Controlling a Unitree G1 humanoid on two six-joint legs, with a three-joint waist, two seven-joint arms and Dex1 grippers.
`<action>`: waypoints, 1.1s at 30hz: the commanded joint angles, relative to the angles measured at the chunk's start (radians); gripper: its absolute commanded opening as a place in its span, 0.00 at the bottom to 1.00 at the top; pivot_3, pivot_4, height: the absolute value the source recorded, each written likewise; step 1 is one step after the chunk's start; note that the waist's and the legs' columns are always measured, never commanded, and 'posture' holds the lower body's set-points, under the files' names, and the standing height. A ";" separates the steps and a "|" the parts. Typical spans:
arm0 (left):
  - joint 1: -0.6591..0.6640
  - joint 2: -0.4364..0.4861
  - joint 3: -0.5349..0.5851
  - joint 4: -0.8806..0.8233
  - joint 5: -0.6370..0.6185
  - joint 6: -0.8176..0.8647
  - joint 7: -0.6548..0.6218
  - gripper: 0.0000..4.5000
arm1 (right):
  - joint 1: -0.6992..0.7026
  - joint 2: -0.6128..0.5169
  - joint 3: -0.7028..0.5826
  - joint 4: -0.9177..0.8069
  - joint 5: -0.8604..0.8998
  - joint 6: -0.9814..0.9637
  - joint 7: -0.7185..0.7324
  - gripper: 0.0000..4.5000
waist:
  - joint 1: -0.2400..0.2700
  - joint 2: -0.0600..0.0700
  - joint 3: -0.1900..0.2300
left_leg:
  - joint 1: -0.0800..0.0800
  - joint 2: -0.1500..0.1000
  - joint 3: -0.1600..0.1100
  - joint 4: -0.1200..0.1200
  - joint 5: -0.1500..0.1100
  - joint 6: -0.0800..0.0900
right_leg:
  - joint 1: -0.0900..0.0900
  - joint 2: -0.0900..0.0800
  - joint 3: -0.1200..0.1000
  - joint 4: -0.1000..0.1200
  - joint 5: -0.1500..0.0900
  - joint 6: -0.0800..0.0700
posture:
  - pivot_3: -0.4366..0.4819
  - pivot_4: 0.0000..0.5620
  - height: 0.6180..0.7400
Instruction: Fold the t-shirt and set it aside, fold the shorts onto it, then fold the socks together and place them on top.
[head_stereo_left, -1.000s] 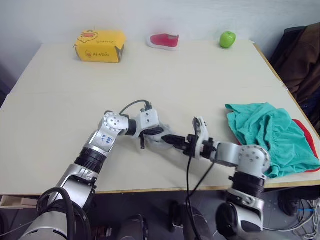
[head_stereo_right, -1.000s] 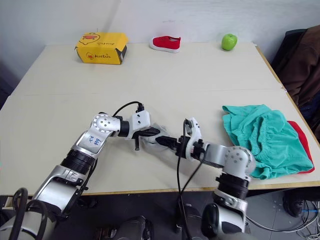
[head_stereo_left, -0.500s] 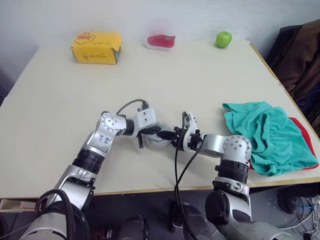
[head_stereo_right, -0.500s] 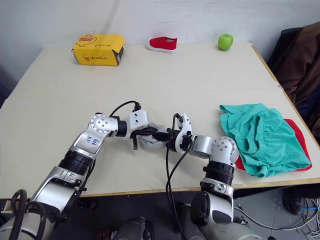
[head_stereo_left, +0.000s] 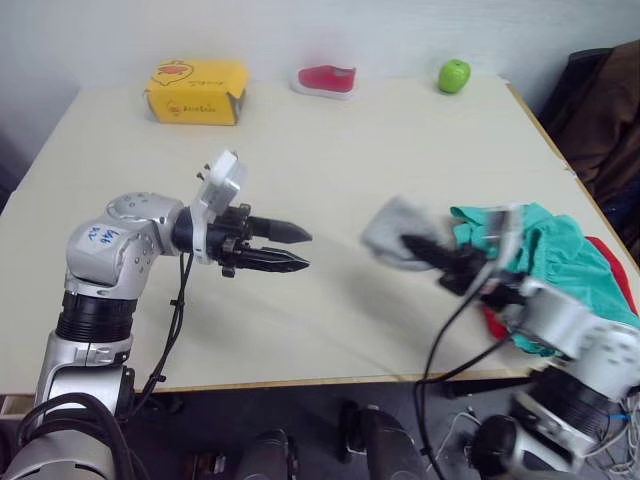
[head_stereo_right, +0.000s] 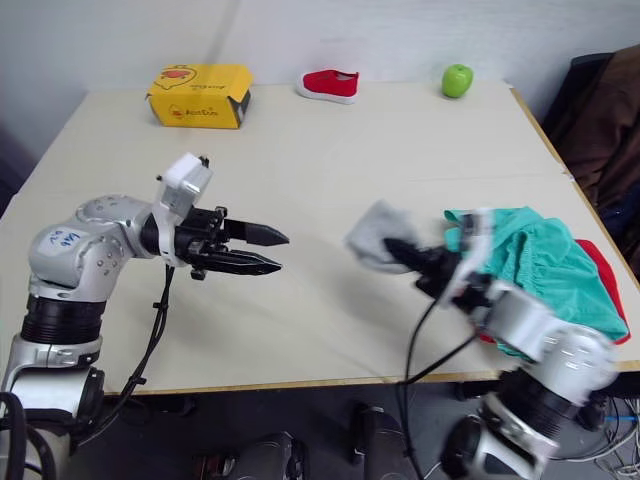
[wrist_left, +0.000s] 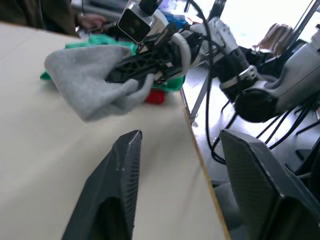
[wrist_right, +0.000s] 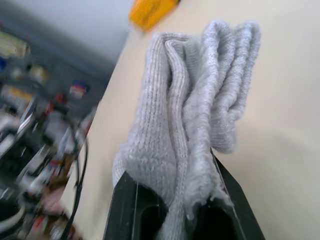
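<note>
right gripper (head_stereo_right: 400, 252): clamped on the socks (head_stereo_right: 372, 236), grey bundle folded together and lifted well clear of the table (head_stereo_right: 330, 150)
left gripper (head_stereo_right: 262, 250): fingers parted, holding nothing, hanging above the tabletop well apart from the socks
shorts (head_stereo_right: 545, 265): folded-ish teal heap at the table's right edge, sitting on the t-shirt (head_stereo_right: 604, 282), only a red sliver peeking out
step: looks like the last one, socks going on top
next move: swing the bundle right over the shorts, lower, let go
arm pose: right forearm low, reaching inward; left arm bent, pointing right
</note>
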 joint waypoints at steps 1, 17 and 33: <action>-0.034 -0.026 0.012 -0.031 -0.034 -0.004 0.034 0.81 | 0.079 -0.172 -0.073 0.018 0.187 -0.179 -0.135 0.04 | 0.008 0.000 0.000 | 0.000 0.000 0.000 0.000 0.000 0.000 | 0.001 0.000 0.000 0.000 0.000 0.000 | 0.48 0.27 1.00; -0.075 -0.106 -0.026 0.046 0.022 -0.121 0.125 1.00 | 0.289 -0.343 -0.080 0.460 -0.186 -0.491 0.065 0.55 | 0.011 -0.001 0.001 | 0.005 0.002 0.012 -0.006 0.002 -0.002 | 0.002 0.004 0.011 0.000 0.000 0.001 | 0.48 0.27 1.00; -0.014 0.158 0.107 0.048 -0.129 0.075 -0.022 1.00 | 1.115 -0.959 -0.584 0.477 -0.634 -0.537 1.280 0.99 | 0.022 -0.007 0.007 | 0.010 0.003 0.018 -0.015 0.001 -0.001 | 0.002 0.012 0.020 -0.008 -0.003 0.010 | 0.48 0.27 1.00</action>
